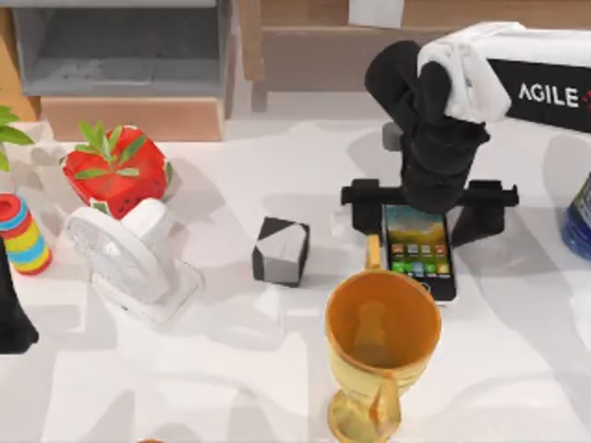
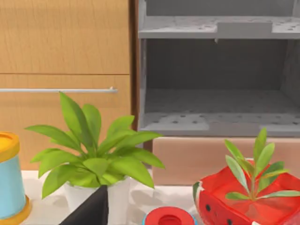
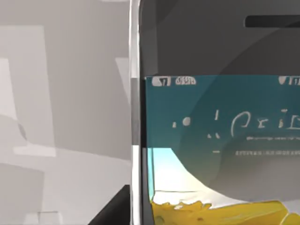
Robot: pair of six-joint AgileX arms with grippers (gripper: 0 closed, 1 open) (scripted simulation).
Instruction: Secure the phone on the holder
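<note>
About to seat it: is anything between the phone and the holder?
Nothing visible does. The phone lies right of the black-and-white holder, its top end under the right gripper. The gold cup stands in front of the phone.

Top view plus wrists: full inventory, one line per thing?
phone: 1, black, lit screen, right of centre, away from the holder
holder: 1, black-and-white, centre
goblet: 1, golden, front centre
fan: 1, white, left
watermelon pot: 1, red with green plant, back left
ring stack: 1, multicoloured, left edge
white pot plant: 1, green leaves, beside the watermelon pot
right arm: over the phone's top end
left arm: parked, left edge
</note>
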